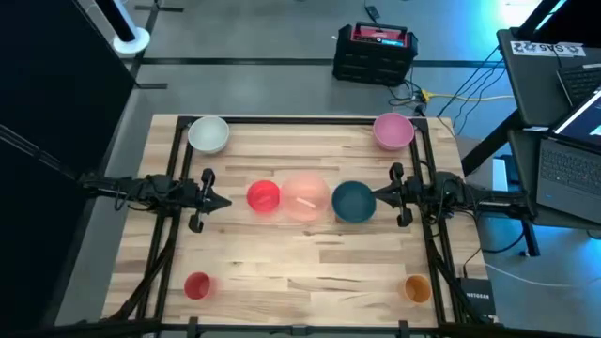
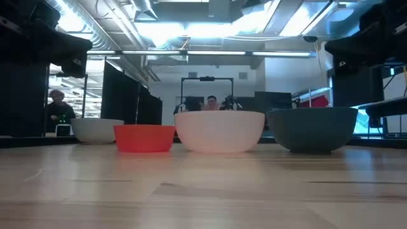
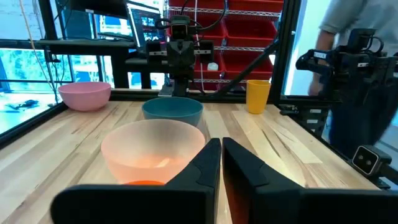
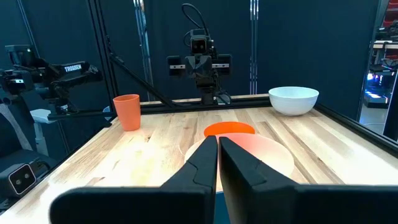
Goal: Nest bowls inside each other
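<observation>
- No nesting was completed: every bowl stood separately on the table (image 1: 310,253), none inside another.
- Three bowls formed a row across the table's middle: the red bowl (image 1: 264,196) at the left, the translucent pale pink bowl (image 1: 304,196) in the centre, the teal bowl (image 1: 353,201) at the right. The pale pink bowl appeared to touch or nearly touch both neighbours; contact could not be confirmed.
- The white bowl (image 1: 208,134) sat at the far left corner and the pink bowl (image 1: 393,130) at the far right corner, both well apart from the row.
- The small red cup (image 1: 197,285) sat at the near left corner; the small orange cup (image 1: 417,288) sat at the near right corner.
- The left gripper (image 1: 222,202) was positioned just left of the red bowl, fingers pressed together, holding nothing.
- The right gripper (image 1: 378,196) was positioned just beside the teal bowl's right side, fingers pressed together, holding nothing.
- Judgement: the task stood at its start. All placements remained, and either gripper would have needed to spread its fingers before taking a rim.
</observation>
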